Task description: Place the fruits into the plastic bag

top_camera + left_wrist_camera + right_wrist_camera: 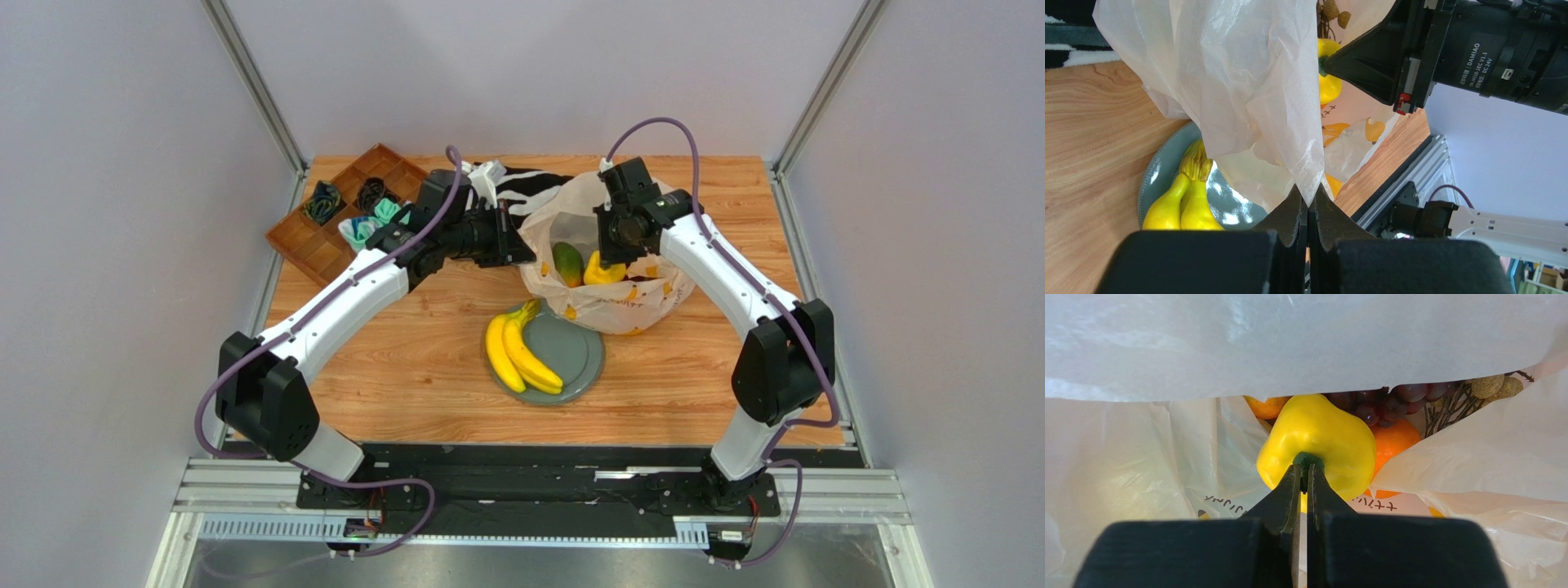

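**Left end effector.** The left end effector [1308, 199] is clamped on a thin fold of the plastic bag [1229, 73]. Its fingers are pressed together with only the film between them. The bag wall rises directly ahead of the fingertips, and the bag mouth stands lifted and open.

**Right end effector.** The right end effector [1304, 468] is closed narrowly on the green stem of the small yellow fruit [1315, 438]. The fruit hangs just ahead of the fingertips, inside the bag mouth. Beyond it, deeper in the bag, are the round orange [1395, 441] and the dark purple grapes [1389, 404]. The brown longans [1496, 386] lie further to the right. In the top view the orange-green fruit [567, 262] lies in the bag, between the two end effectors.

**Outside the bag.** The bananas [521, 352] lie on the grey plate [586, 355] on the desk [405, 355]. They are nearer the arm bases than either end effector. The bag's lower edge overlaps the plate's far rim.
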{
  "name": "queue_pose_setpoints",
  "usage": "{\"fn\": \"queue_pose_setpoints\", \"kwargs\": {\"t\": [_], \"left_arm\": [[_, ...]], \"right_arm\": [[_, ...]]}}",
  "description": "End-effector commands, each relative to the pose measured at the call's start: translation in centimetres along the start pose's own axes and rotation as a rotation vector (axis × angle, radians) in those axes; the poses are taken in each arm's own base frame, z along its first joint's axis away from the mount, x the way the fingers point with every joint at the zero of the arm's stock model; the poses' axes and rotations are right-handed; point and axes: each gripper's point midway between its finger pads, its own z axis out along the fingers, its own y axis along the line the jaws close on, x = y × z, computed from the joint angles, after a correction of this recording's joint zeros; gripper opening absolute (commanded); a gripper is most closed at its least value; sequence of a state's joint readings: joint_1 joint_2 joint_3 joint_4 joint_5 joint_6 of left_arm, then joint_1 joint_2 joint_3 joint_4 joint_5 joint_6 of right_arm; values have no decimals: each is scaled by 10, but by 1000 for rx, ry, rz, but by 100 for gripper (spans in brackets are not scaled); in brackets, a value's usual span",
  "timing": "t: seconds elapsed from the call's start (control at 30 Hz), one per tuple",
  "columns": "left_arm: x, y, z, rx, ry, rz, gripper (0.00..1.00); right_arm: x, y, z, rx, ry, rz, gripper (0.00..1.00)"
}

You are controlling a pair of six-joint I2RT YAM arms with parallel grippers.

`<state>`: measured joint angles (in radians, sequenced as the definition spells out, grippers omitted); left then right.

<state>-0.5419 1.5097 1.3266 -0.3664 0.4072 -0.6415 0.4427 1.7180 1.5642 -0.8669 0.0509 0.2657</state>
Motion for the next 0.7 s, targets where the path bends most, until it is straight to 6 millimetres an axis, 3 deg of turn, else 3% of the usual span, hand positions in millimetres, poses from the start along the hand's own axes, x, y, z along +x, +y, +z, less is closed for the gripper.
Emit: {"fn": "queue_pose_setpoints", "kwargs": {"t": [0.0, 0.03, 0.13, 0.23, 0.57, 0.67], "left_arm": [[-11, -12, -5, 41, -36, 19, 0], [-11, -13, -5, 41, -34, 22, 0], [-11, -14, -4, 45, -31, 23, 0], [-12, -13, -2, 46, -27, 23, 0], [-13, -13, -3, 42, -29, 25, 0], [-12, -13, -3, 42, -28, 27, 0]], "right_arm": [[4, -8, 3, 49, 13, 10, 2], [3, -7, 3, 45, 9, 9, 6], [0, -4, 0, 29, -2, 10, 30], [-2, -3, -2, 21, -14, 11, 48], [-10, 2, -7, -3, -40, -1, 60], [-23, 2, -23, -7, -90, 4, 61]]}}
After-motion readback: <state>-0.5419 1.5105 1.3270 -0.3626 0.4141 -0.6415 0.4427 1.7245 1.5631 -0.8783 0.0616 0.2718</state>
